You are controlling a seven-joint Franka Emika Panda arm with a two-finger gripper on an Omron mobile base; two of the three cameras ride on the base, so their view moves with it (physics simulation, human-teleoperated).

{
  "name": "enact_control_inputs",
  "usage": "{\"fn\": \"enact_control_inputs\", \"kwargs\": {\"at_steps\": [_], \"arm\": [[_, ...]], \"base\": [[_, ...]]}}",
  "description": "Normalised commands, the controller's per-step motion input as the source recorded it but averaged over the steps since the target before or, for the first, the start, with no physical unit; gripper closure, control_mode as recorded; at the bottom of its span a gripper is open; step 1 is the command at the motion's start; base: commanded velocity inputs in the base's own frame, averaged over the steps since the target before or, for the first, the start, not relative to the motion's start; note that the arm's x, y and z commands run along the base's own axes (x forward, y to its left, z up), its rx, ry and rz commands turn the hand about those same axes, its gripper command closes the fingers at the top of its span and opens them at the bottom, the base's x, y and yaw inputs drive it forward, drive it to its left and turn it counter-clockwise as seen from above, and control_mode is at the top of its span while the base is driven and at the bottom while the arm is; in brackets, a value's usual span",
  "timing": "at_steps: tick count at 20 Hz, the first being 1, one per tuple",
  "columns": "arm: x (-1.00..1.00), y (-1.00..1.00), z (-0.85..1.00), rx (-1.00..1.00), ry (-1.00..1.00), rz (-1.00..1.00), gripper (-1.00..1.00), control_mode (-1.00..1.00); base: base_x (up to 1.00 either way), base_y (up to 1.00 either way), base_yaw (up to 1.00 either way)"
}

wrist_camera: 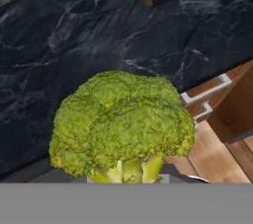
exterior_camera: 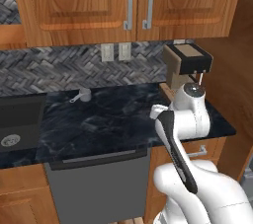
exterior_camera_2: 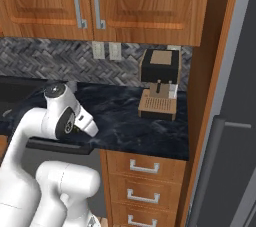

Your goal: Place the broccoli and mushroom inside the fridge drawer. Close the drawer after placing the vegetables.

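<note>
The broccoli (wrist_camera: 123, 122), a bushy yellowish-green head on a short pale stalk, sits right in front of the hand camera. It hangs over the front edge of the black marble counter (wrist_camera: 74, 45). My gripper (wrist_camera: 127, 177) is shut on the broccoli's stalk, and the floret hides the fingertips. In the base views my arm (exterior_camera: 185, 114) is folded low over the counter's right end (exterior_camera_2: 130, 116). The mushroom and the fridge drawer are out of view.
A coffee machine (exterior_camera_2: 159, 83) stands at the counter's back right. Wooden drawers with silver handles (exterior_camera_2: 145, 167) lie below the counter, and the grey fridge door (exterior_camera_2: 235, 136) is at the right. A sink (exterior_camera: 17, 119), a small grey cup (exterior_camera: 83, 94) and a dishwasher (exterior_camera: 99, 183) lie to the left.
</note>
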Motion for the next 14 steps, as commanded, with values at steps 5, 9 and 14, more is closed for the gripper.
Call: {"fn": "enact_control_inputs", "kwargs": {"at_steps": [5,9,14], "arm": [[-0.96,0.14,0.40,0.00,0.00,-0.02,1.00,-1.00],[-0.56,0.02,0.04,0.00,0.06,-0.01,1.00,-1.00],[-0.07,0.03,0.00,0.00,0.19,0.01,1.00,-1.00]], "base": [[0.00,0.00,0.00],[0.00,0.00,0.00],[0.00,0.00,0.00]]}}
